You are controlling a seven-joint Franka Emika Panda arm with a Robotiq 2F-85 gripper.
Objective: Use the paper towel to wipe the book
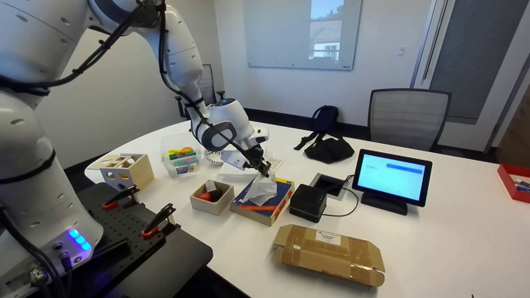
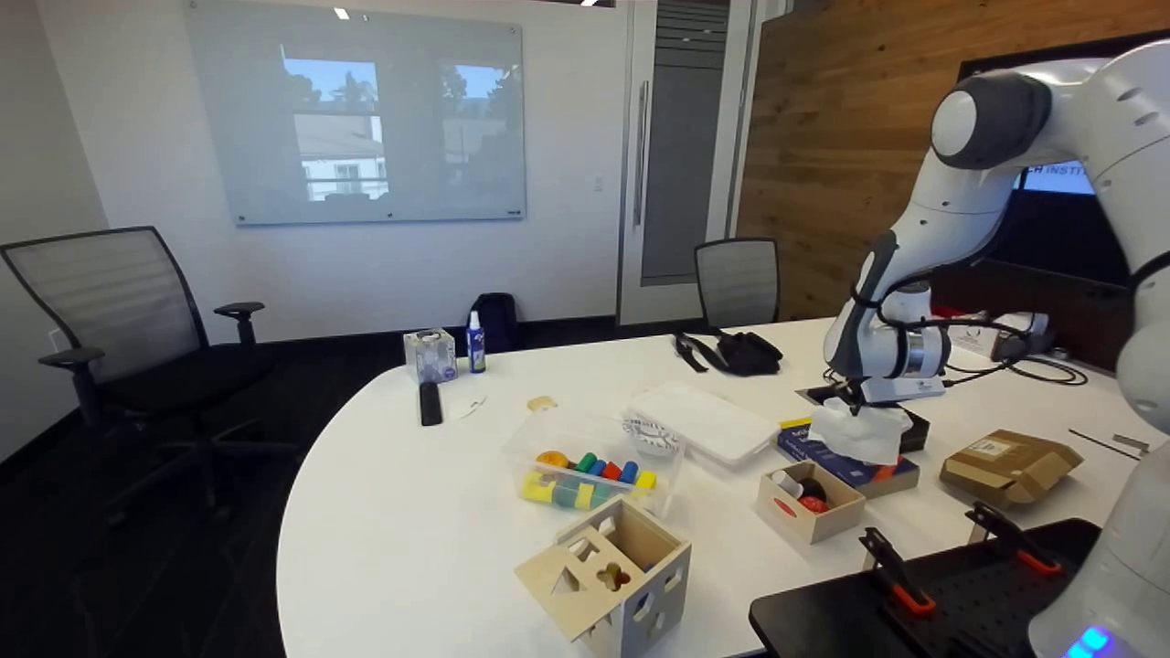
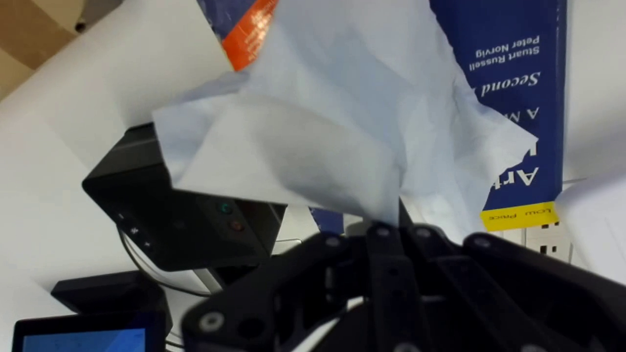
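The paper towel is a thin white crumpled sheet that shows in both exterior views point(image 1: 264, 191) point(image 2: 859, 431) and fills the upper middle of the wrist view point(image 3: 323, 117). My gripper point(image 1: 265, 170) is shut on its upper end and points down at a tilt; its closed fingers also show in the wrist view point(image 3: 398, 220). The towel hangs from the fingers over the book point(image 1: 284, 188), whose dark blue cover also shows in an exterior view point(image 2: 809, 445) and in the wrist view point(image 3: 547, 102). The towel hides the middle of the cover. I cannot tell how firmly its lower edge touches the cover.
A small wooden box point(image 1: 212, 199) with a red item sits beside the book. A black device point(image 1: 308, 203) is close on the opposite side, with a lit tablet point(image 1: 392, 177) beyond. A tan package point(image 1: 329, 254), plastic bin point(image 2: 594, 457) and shape-sorter box point(image 2: 622, 585) also lie around.
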